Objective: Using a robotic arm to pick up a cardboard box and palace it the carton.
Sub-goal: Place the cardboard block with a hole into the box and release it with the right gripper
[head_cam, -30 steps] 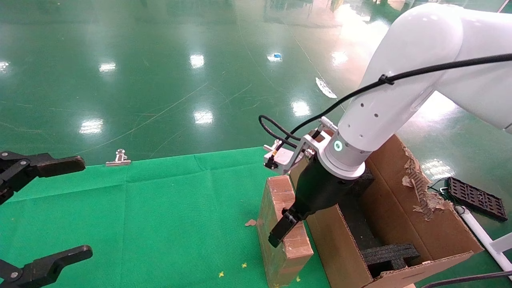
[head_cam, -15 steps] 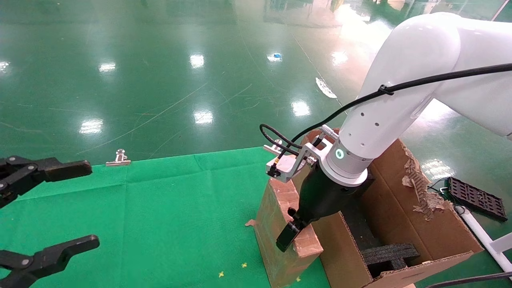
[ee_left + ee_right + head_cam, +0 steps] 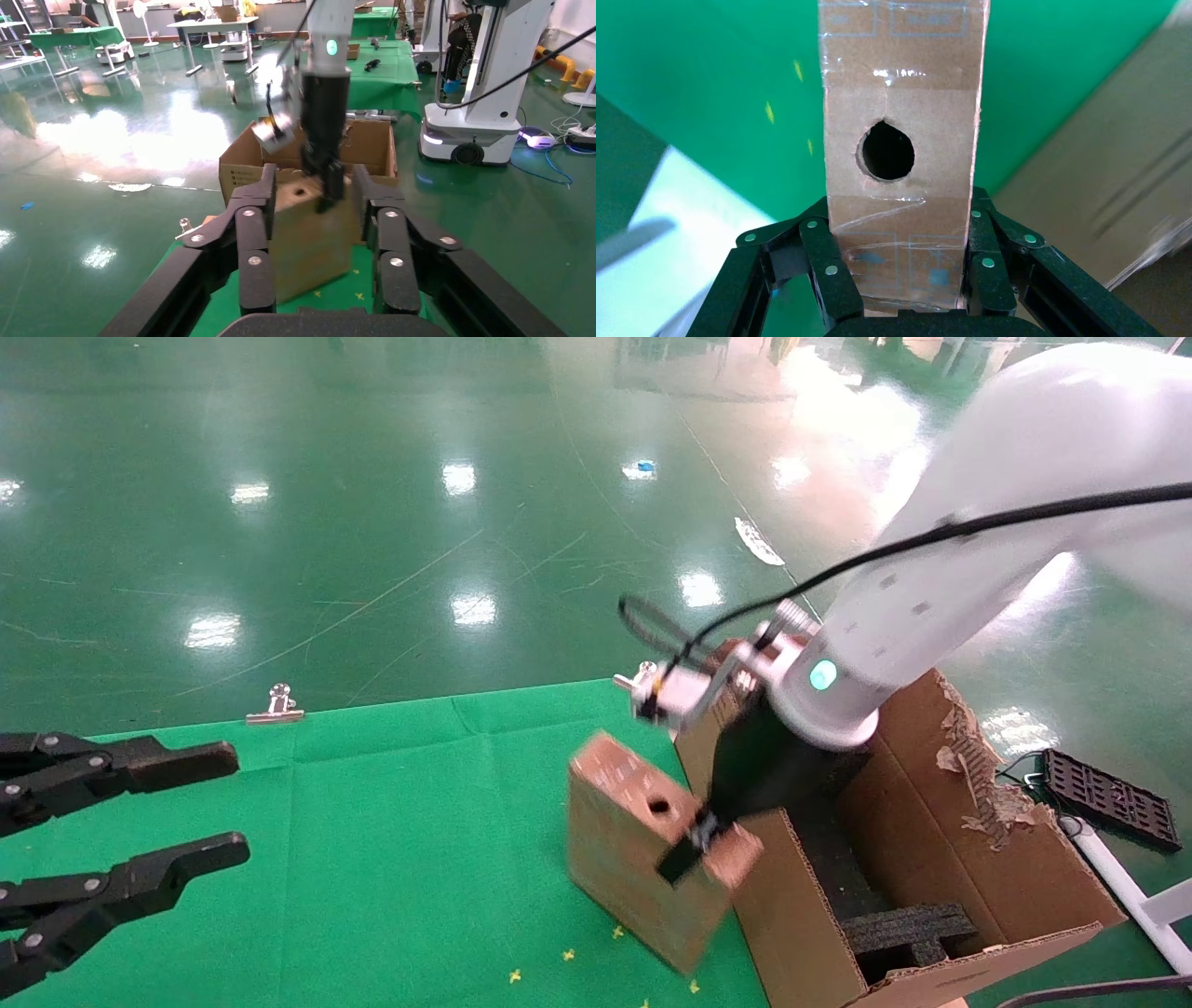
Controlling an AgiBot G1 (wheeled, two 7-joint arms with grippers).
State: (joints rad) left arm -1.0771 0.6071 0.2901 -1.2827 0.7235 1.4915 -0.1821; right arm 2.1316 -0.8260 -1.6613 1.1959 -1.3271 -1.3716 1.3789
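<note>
The robotic arm (image 3: 931, 589), my right one, reaches down beside the carton. Its gripper (image 3: 694, 845) is shut on the top edge of the cardboard box (image 3: 633, 840). The box hangs tilted, lifted off the green cloth, just left of the carton (image 3: 941, 831). In the right wrist view the gripper (image 3: 902, 232) clamps the taped box (image 3: 902, 105) below its round finger hole. My left gripper (image 3: 237, 803) is open and empty at the left edge. In its own view the gripper (image 3: 313, 175) faces the box (image 3: 302, 239) and the carton (image 3: 239, 168).
Green cloth (image 3: 372, 822) covers the table. Black foam blocks (image 3: 908, 929) lie inside the carton, whose flaps are torn on the right. A metal binder clip (image 3: 276, 710) holds the cloth's far edge. A black tray (image 3: 1103, 798) lies on the floor at the right.
My right gripper has lifted the box off the cloth and tilted it, its top swinging left. My left gripper has moved further into view, with its fingers closer together.
</note>
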